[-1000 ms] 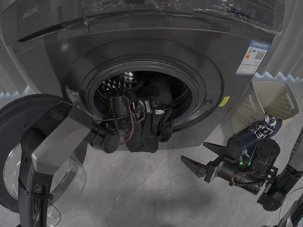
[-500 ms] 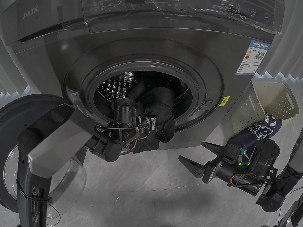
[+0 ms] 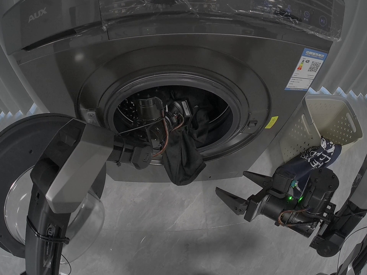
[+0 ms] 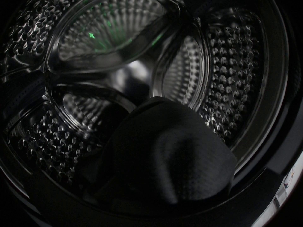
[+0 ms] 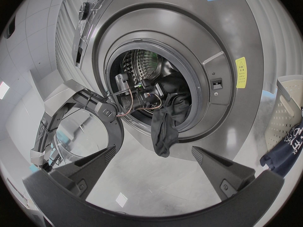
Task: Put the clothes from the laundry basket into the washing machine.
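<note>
1 black garment [image 3: 182, 161] overhangs the washing machine [image 3: 229, 58] rim, beside its door [image 3: 17, 146].

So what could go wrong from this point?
1. The black garment hangs out over the washing machine's opening rim; it may slide to the floor or get trapped when the door shuts.
2. The blue garment drapes over the laundry basket's edge near the right arm; it might get dragged off.

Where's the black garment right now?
Head view, centre: the black garment drapes over the lower opening rim of the washing machine, part inside, part hanging outside.
</note>
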Controlling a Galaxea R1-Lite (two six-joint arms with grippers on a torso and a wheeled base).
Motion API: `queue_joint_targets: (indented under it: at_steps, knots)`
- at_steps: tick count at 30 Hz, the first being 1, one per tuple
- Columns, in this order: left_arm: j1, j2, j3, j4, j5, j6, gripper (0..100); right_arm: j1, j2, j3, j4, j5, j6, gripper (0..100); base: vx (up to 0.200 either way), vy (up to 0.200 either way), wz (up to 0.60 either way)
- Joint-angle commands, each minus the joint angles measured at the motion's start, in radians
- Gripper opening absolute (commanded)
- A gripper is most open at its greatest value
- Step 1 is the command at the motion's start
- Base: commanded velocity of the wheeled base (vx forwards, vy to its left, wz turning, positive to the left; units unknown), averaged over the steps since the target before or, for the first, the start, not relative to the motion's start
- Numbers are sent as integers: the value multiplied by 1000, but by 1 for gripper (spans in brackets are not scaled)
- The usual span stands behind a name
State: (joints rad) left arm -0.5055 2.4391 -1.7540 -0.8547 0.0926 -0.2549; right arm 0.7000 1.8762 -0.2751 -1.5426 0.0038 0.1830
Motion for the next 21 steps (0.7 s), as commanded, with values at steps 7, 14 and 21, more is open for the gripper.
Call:
queue_joint_targets:
  at_steps: [7,14,21]
  knots:
    - [2,-17,62,3,13,-24,100,4,11,-1,-1,2,4,100,0,0,0]
    - [-5,-155,292,59,-39,-21,100,4,14,-1,-1,4,4,100,0,0,0]
    - [-5,-196,478,95,-83,9,100,9,26,-3,-1,2,6,100,0,0,0]
